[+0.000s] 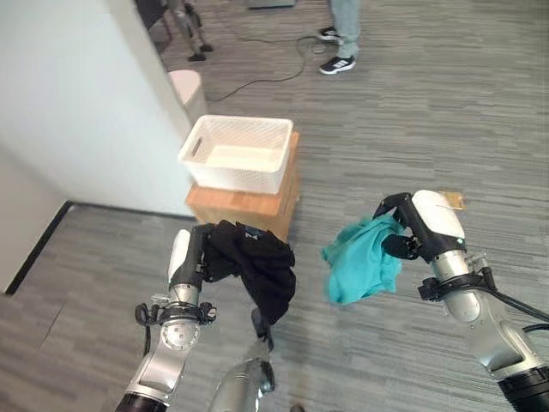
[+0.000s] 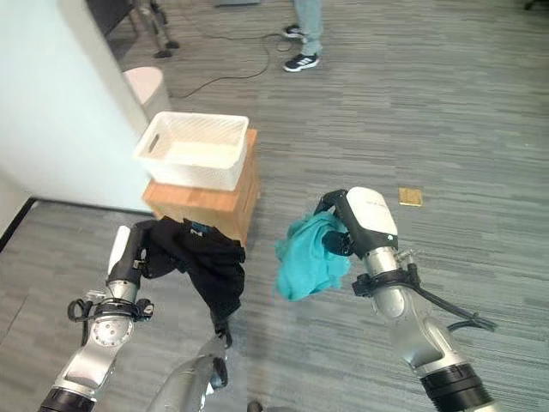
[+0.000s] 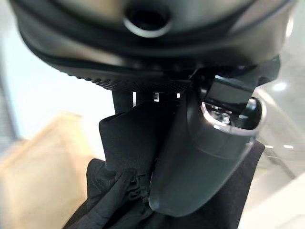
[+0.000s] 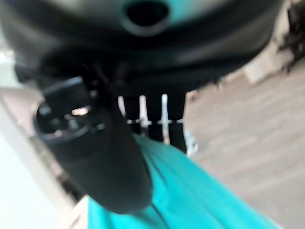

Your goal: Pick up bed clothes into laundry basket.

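Flooring is grey wood-grain plank (image 1: 403, 112), running across the whole room. White wall panel (image 1: 69, 103) stands at the robot's left, its foot meeting the floor along a dark edge strip. Wooden box (image 1: 249, 204) sits on the floor just off the wall's corner; white laundry basket (image 1: 236, 152) rests on top of it, holding no clothes. A pale round bin (image 1: 186, 90) stands behind the basket against the wall. A black cord (image 1: 257, 81) trails over the floor toward a person's legs and shoes (image 1: 339, 51) at the far edge. A small tan square (image 2: 410, 197) lies flat on the floor beyond the right arm.

Left hand (image 1: 199, 253) is curled round a black garment (image 1: 257, 266), which hangs free in front of the box, apart from it. Right hand (image 1: 407, 230) is clamped on a teal garment (image 1: 364, 257), draped below the fingers, well to the right of the basket. Open floor lies between the 2 garments and to the right of the box.
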Robot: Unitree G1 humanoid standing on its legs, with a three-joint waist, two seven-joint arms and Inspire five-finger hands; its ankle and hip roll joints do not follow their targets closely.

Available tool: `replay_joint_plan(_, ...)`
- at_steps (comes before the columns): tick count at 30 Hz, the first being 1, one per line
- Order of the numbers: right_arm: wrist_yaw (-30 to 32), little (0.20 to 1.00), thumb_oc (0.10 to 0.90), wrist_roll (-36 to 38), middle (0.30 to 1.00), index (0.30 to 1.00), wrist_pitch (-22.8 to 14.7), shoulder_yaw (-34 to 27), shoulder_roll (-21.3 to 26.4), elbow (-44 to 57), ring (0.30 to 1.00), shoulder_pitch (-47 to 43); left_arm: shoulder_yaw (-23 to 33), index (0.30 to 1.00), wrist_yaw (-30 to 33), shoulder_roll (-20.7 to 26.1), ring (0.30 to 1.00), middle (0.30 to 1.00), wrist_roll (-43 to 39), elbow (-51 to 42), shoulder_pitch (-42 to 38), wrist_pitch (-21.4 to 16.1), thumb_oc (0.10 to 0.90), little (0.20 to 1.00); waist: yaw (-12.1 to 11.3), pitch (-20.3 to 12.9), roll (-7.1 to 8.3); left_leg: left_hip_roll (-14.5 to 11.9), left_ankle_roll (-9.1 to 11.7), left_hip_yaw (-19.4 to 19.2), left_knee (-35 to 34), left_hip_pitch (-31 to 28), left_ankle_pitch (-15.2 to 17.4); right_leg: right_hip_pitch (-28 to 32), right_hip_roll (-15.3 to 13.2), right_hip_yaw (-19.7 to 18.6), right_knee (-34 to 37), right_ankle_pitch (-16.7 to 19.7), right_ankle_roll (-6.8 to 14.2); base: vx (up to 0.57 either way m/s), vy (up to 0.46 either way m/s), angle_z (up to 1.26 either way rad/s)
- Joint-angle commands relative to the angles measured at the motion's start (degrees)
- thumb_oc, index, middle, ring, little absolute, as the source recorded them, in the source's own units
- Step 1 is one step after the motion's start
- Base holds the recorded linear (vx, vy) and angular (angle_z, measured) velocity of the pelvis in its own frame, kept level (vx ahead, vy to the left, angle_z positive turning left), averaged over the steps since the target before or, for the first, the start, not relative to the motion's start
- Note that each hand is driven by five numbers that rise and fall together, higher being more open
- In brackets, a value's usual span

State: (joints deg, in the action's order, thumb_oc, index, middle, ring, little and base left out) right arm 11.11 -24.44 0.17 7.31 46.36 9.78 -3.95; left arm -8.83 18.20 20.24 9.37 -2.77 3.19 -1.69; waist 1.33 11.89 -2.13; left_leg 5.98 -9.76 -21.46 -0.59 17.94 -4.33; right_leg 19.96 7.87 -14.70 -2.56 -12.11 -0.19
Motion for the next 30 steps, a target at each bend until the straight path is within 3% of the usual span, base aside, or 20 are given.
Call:
replay_joint_plan(1, 4.80, 0.300, 0.400, -5.03, 0.300, 0.300, -4.22, -4.66, 1.18, 10.21, 0.300, -9.27, 3.95, 0.300, 3.52, 1.39, 0.300, 0.300, -0.93, -9.68, -3.62, -6.13, 0.400, 0.300, -2.85, -5.67, 4.22, -6.93, 11.88, 3.81, -4.41, -8.50, -5.02, -4.81, -21.24, 0.06, -9.21, 15.84, 10.50, 0.46, -0.211, -0.71)
replay_joint_plan(2, 6.66, 0.300, 0.400, -6.24, 0.300, 0.300, -4.28, -4.07, -0.39, 11.46, 0.300, -11.40, 3.13, 0.300, 4.03, 1.61, 0.300, 0.300, -0.95, -7.68, -3.71, -5.68, 0.400, 0.300, -2.46, -4.65, 3.22, -9.21, 11.64, 4.30, -4.41, -12.50, -2.63, -12.04, -21.27, 1.43, -14.90, 17.37, 9.53, 0.40, -0.209, -1.08)
replay_joint_plan(3, 7.06, 0.300, 0.400, -6.74, 0.300, 0.300, -4.38, -3.65, -0.62, 12.20, 0.300, -12.54, 3.10, 0.300, 4.11, 2.24, 0.300, 0.300, -1.02, -7.03, -4.38, -5.71, 0.400, 0.300, -2.19, -4.42, 3.03, -10.21, 11.95, 4.78, -4.41, -13.69, -1.37, -15.41, -21.52, 3.23, -15.42, 16.33, 9.14, 0.44, -0.201, -0.55)
replay_joint_plan(4, 7.05, 0.300, 0.400, -6.93, 0.300, 0.300, -4.50, -3.56, -0.76, 13.01, 0.300, -13.21, 3.00, 0.300, 4.00, 2.41, 0.300, 0.300, -1.30, -6.81, -4.76, -5.93, 0.400, 0.300, -1.40, -4.31, 3.23, -10.44, 12.31, 5.38, -4.41, -14.54, -0.36, -17.70, -21.38, 4.93, -13.64, 14.70, 8.66, 0.35, -0.139, -0.16)
replay_joint_plan(6, 6.99, 0.300, 0.400, -7.15, 0.300, 0.300, -5.18, -3.61, 0.07, 14.20, 0.300, -13.79, 2.60, 0.300, 2.99, 2.66, 0.300, 0.300, -1.93, -7.25, -5.09, -6.80, 0.400, 0.300, 0.76, -4.05, 4.06, -9.75, 12.76, 7.13, -4.41, -16.37, 1.52, -21.34, -17.81, 6.36, -7.27, 11.33, 7.83, 0.31, -0.092, 0.57)
replay_joint_plan(7, 6.97, 0.300, 0.400, -7.13, 0.300, 0.300, -5.22, -3.64, 0.06, 14.21, 0.300, -13.75, 2.63, 0.300, 2.90, 2.69, 0.300, 0.300, -1.99, -7.29, -5.06, -6.79, 0.400, 0.300, 1.48, -4.11, 4.03, -9.65, 12.84, 7.88, -4.41, -16.48, 2.01, -20.58, -17.96, 7.24, -6.81, 10.93, 7.76, 0.22, -0.190, 0.47)
replay_joint_plan(8, 7.88, 0.300, 0.400, -8.98, 0.300, 0.300, -5.00, -5.06, 1.07, 12.85, 0.300, -11.17, 2.92, 0.300, 2.36, 4.71, 0.300, 0.300, 0.02, -7.32, -4.50, -4.86, 0.400, 0.300, 2.46, -3.19, 5.65, -8.35, 12.85, 10.38, -4.41, -16.67, 3.08, -20.78, -14.92, 6.84, 1.69, 9.77, 7.33, 0.24, -0.214, 0.49)
replay_joint_plan(10, 7.43, 0.300, 0.400, -8.27, 0.300, 0.300, -4.17, -4.24, 1.19, 15.40, 0.300, -11.72, 2.78, 0.300, 2.13, 4.95, 0.300, 0.300, -1.90, -8.99, -3.94, -5.83, 0.400, 0.300, 2.20, -2.60, 6.02, -8.06, 13.25, 11.32, -4.41, -17.31, 3.47, -19.67, -16.03, 8.02, 2.64, 10.40, 7.97, 0.21, -0.164, 1.09)
replay_joint_plan(14, 8.09, 0.300, 0.400, -9.13, 0.300, 0.300, -4.24, -3.75, 0.88, 14.56, 0.300, -14.67, 3.97, 0.300, 3.54, 3.27, 0.300, 0.300, -4.62, -9.51, -2.69, -8.28, 0.400, 0.300, 1.47, -4.88, 6.53, -8.11, 12.81, 11.59, -4.41, -19.38, 5.01, -16.57, -17.17, 8.83, 6.41, 12.69, 8.18, 0.15, -0.129, 1.23)
replay_joint_plan(22, 6.86, 0.300, 0.400, -6.05, 0.300, 0.300, -3.18, 1.85, 4.47, 10.87, 0.300, -24.82, 7.41, 0.300, 4.11, 4.17, 0.300, 0.300, -9.80, -9.50, -1.94, -9.70, 0.400, 0.300, -1.00, -6.46, 6.70, -8.54, 13.37, 12.06, -4.41, -20.53, 5.57, -14.44, -17.88, 9.29, 7.56, 12.84, 8.00, 0.08, -0.088, 0.17)
replay_joint_plan(30, 5.49, 0.300, 0.400, -4.80, 0.300, 0.300, -1.54, 7.44, 5.91, 4.18, 0.300, -32.51, 18.13, 0.300, 11.96, 9.68, 0.300, 0.300, -10.85, -5.27, -5.50, -10.14, 0.400, 0.300, -4.53, -7.40, 6.59, -8.93, 14.22, 13.19, -4.41, -20.72, 5.05, -12.98, -17.84, 11.19, 7.56, 11.61, 7.50, 0.03, -0.089, -0.05)
